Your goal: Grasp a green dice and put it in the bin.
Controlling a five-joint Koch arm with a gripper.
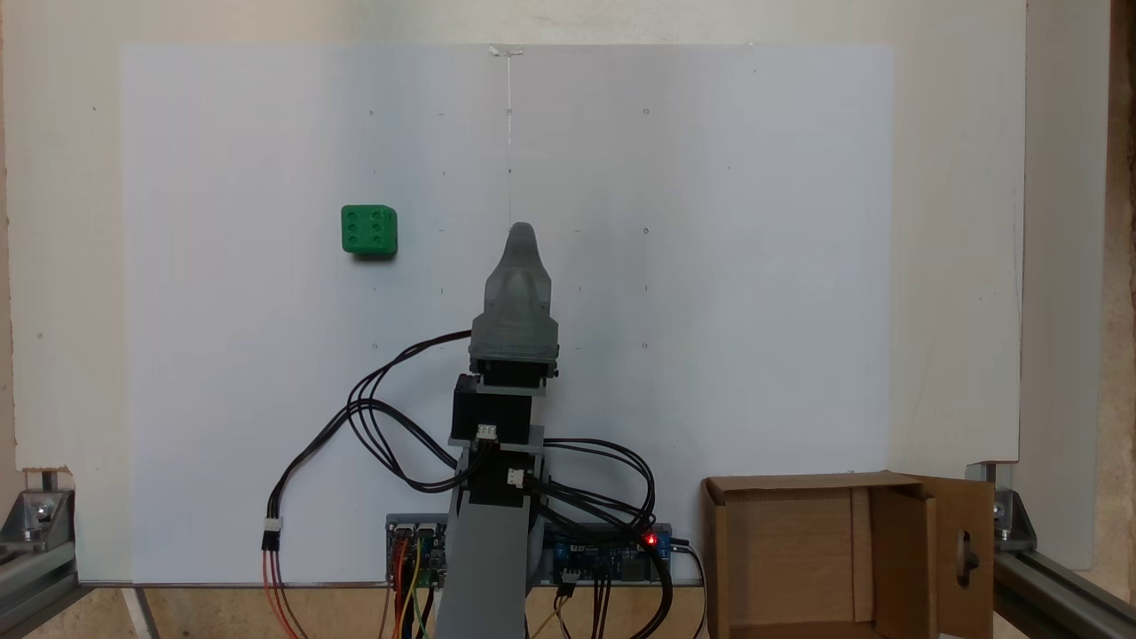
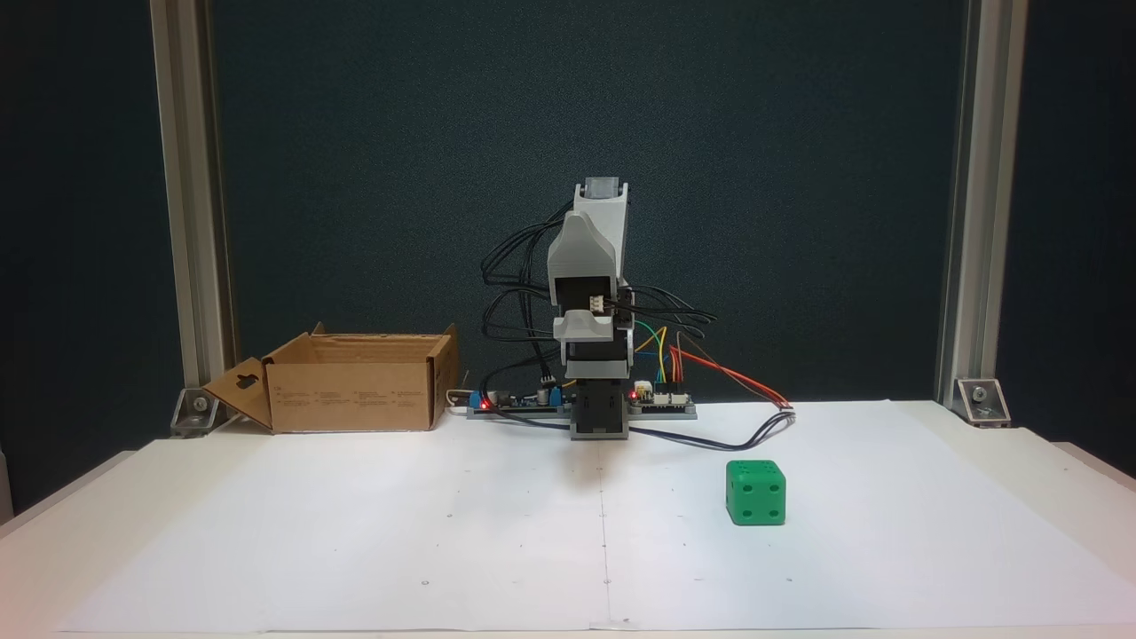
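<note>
The green dice [image 1: 369, 231] sits alone on the white sheet, left of and a little beyond the gripper in a fixed view; another fixed view has the dice [image 2: 755, 493] at the front right. My gripper [image 1: 522, 232] is a grey pointed shape held over the sheet's centre line, well clear of the dice, with nothing in it. Its jaws are stacked one behind the other, so the gap between them is hidden. The folded arm [image 2: 593, 257] stands upright at the back. The bin [image 1: 714, 532], an open brown cardboard box with a slotted flap, rests by the arm's base; from the front the bin [image 2: 351, 395] is at the back left.
Circuit boards [image 2: 661, 404] with lit red lights and loose cables [image 1: 373, 417] lie around the arm's base. Aluminium frame posts [image 2: 963, 222] stand at the table's back corners. White sheet [image 1: 710, 266] covers the table between the dice and the bin.
</note>
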